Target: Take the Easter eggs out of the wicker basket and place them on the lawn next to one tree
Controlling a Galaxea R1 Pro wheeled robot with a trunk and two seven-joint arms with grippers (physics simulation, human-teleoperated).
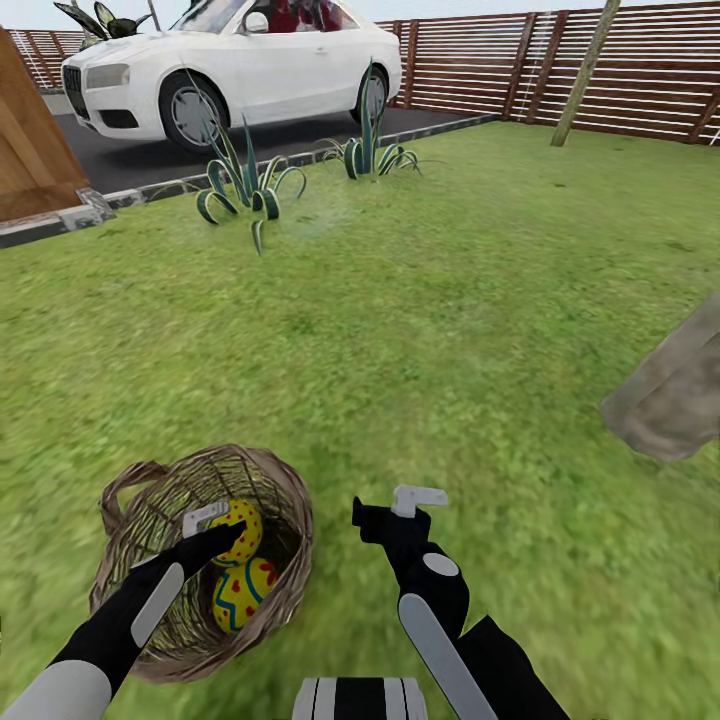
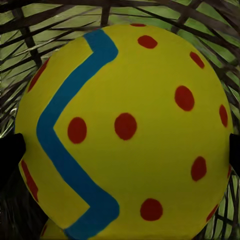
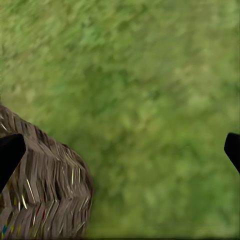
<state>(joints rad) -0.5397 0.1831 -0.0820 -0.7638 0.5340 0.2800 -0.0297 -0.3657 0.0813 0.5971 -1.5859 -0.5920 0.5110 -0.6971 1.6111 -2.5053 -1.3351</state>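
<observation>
Left gripper point(image 1: 222, 528) inside wicker basket point(image 1: 290, 500), fingers flanking upper Easter egg point(image 1: 241, 530), grip uncertain, right gripper point(image 1: 395, 505) spread empty above lawn point(image 1: 450, 300).

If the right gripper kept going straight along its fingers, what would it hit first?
Most likely bare lawn: the right gripper points at grass, with the wicker basket just off to one side. Depth is unclear.

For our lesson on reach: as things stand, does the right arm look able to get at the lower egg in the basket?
Probably not easily. The left tool is inside the wicker basket around the upper egg, crowding the lower egg; the right tool hangs over grass outside the rim.
</observation>
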